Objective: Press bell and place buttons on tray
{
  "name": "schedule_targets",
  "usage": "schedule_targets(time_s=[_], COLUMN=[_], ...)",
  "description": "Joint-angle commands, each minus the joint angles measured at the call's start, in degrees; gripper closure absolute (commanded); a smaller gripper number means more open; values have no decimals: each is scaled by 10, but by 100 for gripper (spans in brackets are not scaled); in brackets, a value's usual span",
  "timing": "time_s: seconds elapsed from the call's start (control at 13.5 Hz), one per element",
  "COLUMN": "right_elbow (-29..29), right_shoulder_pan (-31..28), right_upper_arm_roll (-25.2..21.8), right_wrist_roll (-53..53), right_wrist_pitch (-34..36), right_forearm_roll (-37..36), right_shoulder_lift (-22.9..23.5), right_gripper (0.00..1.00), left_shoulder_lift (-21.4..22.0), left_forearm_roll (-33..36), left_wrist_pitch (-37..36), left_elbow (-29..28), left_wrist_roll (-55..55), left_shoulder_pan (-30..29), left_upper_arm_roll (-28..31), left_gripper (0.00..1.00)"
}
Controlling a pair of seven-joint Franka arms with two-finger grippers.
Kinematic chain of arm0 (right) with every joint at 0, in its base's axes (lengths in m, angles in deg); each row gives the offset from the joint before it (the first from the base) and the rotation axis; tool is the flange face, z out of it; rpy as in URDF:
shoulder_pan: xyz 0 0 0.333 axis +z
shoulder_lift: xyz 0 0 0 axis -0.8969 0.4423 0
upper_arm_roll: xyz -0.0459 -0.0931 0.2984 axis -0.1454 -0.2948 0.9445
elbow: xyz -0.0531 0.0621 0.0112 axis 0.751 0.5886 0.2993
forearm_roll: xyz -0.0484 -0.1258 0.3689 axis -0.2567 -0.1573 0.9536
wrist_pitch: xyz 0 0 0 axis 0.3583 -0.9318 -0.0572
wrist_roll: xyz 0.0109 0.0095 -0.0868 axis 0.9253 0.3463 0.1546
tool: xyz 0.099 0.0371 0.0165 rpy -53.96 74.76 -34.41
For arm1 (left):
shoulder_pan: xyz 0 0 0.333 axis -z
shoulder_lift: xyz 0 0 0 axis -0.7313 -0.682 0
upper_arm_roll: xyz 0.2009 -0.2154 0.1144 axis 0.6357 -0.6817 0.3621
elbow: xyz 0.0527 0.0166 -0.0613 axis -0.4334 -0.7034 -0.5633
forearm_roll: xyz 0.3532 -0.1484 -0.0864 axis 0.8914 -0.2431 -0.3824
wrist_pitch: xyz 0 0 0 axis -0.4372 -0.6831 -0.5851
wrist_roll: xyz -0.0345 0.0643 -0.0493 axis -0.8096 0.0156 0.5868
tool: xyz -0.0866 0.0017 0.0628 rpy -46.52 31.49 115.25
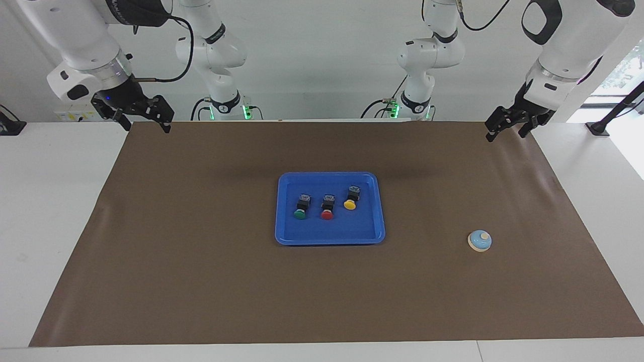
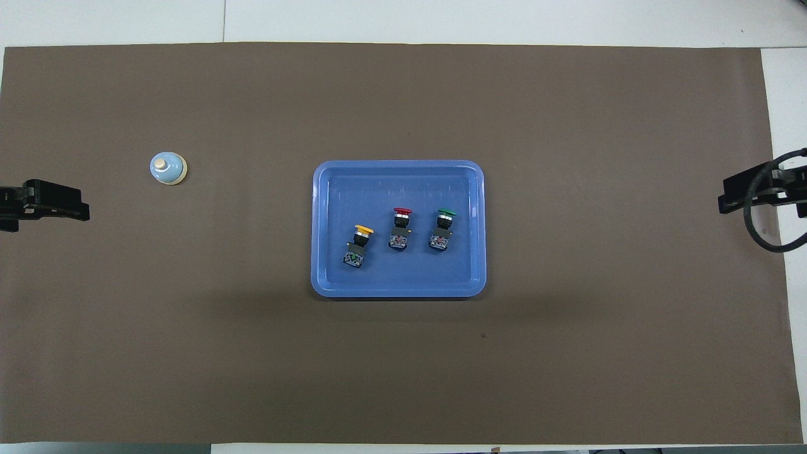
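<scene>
The blue tray (image 1: 292,231) (image 2: 328,277) lies mid-table. The three buttons lie on their sides in it, in a row, caps pointing away from the robots: green (image 1: 301,207) (image 2: 442,229), red (image 1: 327,207) (image 2: 400,228), yellow (image 1: 351,197) (image 2: 358,244). The light-blue bell (image 1: 479,241) (image 2: 168,169) stands on the mat toward the left arm's end. My left gripper (image 1: 506,133) (image 2: 63,208) is open and empty, raised over the mat's edge at that end. My right gripper (image 1: 146,125) (image 2: 734,195) is open and empty, raised over the mat's edge at its own end.
A brown mat (image 1: 201,281) (image 2: 567,366) covers most of the white table (image 1: 50,211). Nothing else lies on it. Both arm bases stand at the robots' edge of the table.
</scene>
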Motion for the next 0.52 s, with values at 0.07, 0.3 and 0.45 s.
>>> schedule_targets(time_s=[0.07,0.3,0.45], right_elbow=[-17,-17,-17], right_shoulder_pan=[-7,-8,-8], right_upper_arm_roll=[6,6,6], right_wrist_roll=[-10,-11,-12], right_wrist_pitch=[-2,-2,-2], right_forearm_roll=[3,3,3], right_shoulder_lift=[-15,-15,-15], right_gripper=[0,0,0], left_shoulder_lift=[-8,-8,-9], left_forearm_roll=[-7,-11,-15], left_wrist_pitch=[-40,-52,-54], left_elbow=[18,23,27], left_wrist_roll=[67,67,66], left_shoulder_pan=[10,13,13], left_upper_arm_roll=[5,5,5], left_gripper=[0,0,0])
